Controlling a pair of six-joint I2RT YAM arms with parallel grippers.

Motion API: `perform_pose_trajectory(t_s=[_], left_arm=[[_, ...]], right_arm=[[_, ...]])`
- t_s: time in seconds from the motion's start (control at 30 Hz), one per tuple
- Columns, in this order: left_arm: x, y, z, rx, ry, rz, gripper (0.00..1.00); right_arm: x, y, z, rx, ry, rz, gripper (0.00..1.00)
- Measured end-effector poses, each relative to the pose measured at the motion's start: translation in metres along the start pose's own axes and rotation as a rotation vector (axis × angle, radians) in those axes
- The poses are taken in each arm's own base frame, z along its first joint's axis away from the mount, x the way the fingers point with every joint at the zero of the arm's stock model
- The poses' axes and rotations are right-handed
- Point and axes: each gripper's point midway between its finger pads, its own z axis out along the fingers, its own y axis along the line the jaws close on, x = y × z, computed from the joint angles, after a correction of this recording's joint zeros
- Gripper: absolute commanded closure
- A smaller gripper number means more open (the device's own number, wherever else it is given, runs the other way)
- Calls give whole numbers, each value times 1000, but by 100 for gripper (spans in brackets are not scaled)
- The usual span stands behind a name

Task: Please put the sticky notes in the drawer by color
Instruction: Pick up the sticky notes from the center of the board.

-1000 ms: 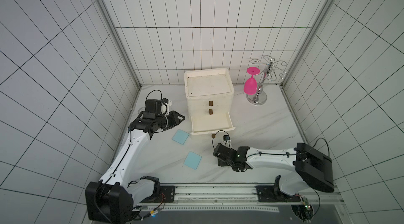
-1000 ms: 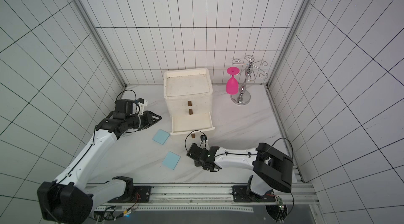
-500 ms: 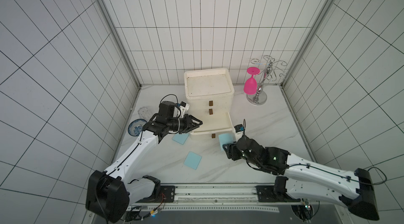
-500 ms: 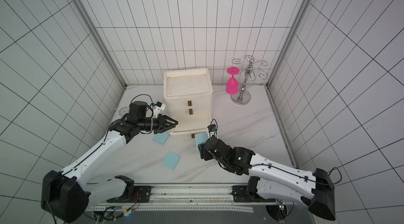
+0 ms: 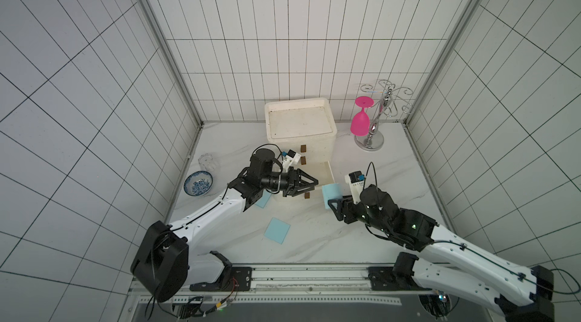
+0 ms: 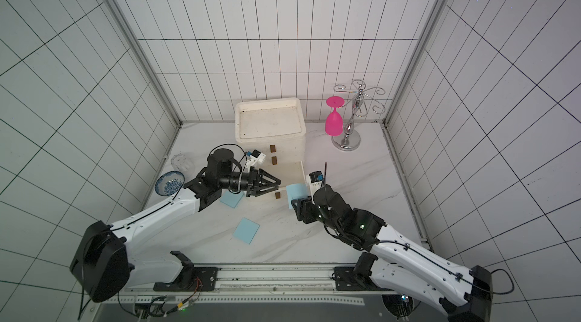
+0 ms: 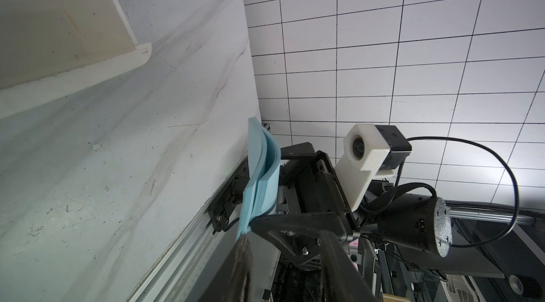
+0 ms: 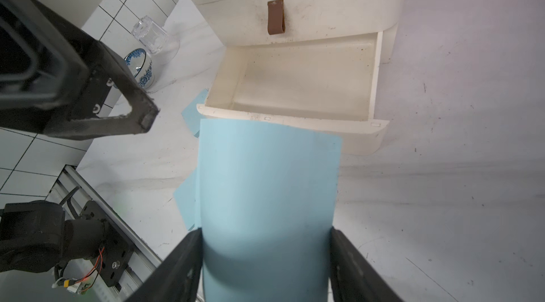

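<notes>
Right wrist view: the right gripper (image 8: 265, 234) clamps a light blue square paper pad (image 8: 268, 173) by two opposite edges, and the pad bows between the jaws.
Position of the held pad: raised off the white marble-patterned tabletop (image 5: 314, 241), just in front of the pulled-out bottom drawer (image 8: 295, 119), not inside it.
Chest: a boxy off-white plastic chest of three drawers (image 5: 300, 122) stands at the back of the tabletop; its two upper drawers are shut, each with a small brown handle.
Jaws of the left gripper (image 5: 312, 187): parted, with nothing between them. The gripper hovers over the front of the bottom drawer and points toward the held pad, near it but apart.
Second light blue pad (image 5: 263, 207): flat on the tabletop beside the drawer's left front corner, partly under the left arm.
Third light blue pad (image 5: 277, 230): flat on the tabletop nearer the base rail, apart from both arms.
Other objects: a blue-and-white patterned bowl (image 5: 198, 183) and a clear glass tumbler (image 5: 207, 163) sit by the left wall; a pink goblet (image 5: 360, 119) hangs upside down on a chrome rack (image 5: 374, 135) at the back right.
</notes>
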Motion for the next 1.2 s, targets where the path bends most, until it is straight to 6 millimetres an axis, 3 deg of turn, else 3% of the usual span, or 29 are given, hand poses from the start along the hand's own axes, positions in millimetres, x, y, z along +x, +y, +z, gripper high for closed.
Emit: perform_pose_trajectory(t_s=[0.63, 0.7, 1.2], left_arm=[[2, 15, 6, -45, 8, -5, 55], [2, 16, 7, -47, 9, -9, 51], [6, 18, 16, -50, 28, -8, 52]], right_arm=[[-5, 7, -4, -56, -10, 10, 34], [-6, 10, -4, -68, -11, 13, 34], [-5, 22, 11, -113, 20, 28, 35]])
